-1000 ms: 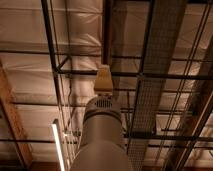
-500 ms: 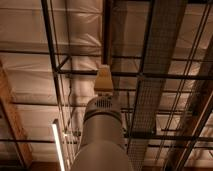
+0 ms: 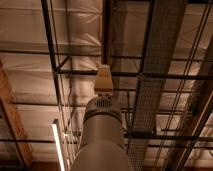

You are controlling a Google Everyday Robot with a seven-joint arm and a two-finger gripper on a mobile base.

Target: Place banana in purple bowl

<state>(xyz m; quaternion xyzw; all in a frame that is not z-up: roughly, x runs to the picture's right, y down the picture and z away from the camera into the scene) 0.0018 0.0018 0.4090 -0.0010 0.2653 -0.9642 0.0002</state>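
The camera looks up at the ceiling. My arm, a wide grey cylinder, rises from the bottom middle of the view. At its top end sits a beige piece, the gripper, seen from behind and pointing away from the camera, nearly level. It holds nothing that I can see. The banana and the purple bowl are out of view.
Dark metal trusses and a wire cable tray cross the pale ceiling. A lit tube light hangs at the lower left. A wooden beam runs down the left edge.
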